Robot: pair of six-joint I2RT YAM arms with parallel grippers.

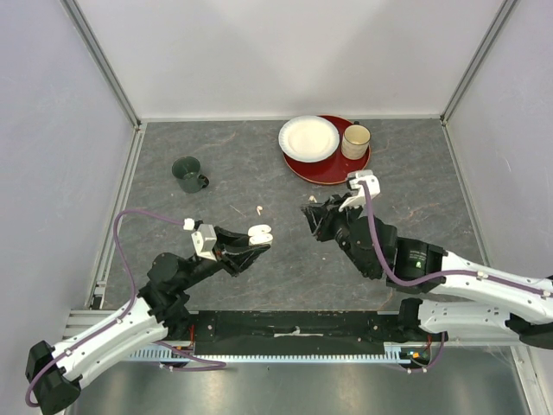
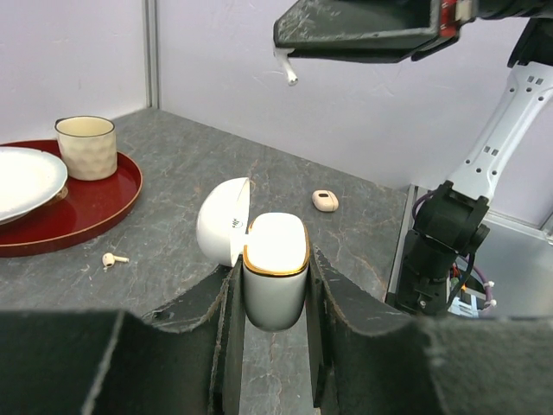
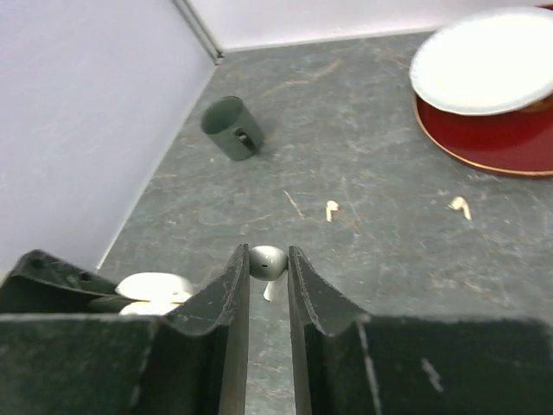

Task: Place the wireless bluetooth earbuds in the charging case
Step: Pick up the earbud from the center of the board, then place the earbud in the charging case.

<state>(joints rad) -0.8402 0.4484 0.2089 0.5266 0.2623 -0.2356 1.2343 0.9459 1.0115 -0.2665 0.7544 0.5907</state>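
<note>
Both raised, facing | left tool point(image 2: 275, 278) clamps charging case point(image 2: 275, 251) | right tool point(image 3: 268, 256) pinches earbud point(image 3: 267, 262)

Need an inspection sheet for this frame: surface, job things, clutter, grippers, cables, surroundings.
Surface: grey stone-patterned tabletop, no spills seen.
Job's things: open white charging case held off the table; tiny white earbud held in the air; two loose earbuds lying on the table.
Clutter: dark green mug; round red tray carrying a white plate and a beige cup; small beige oval object, unidentified.
Grippers: left gripper clamps the case; right gripper pinches the earbud, apart from the case.
Cables: purple cable along each arm, no snag seen.
Surroundings: plain pale walls, metal frame; nothing else seen.
</note>
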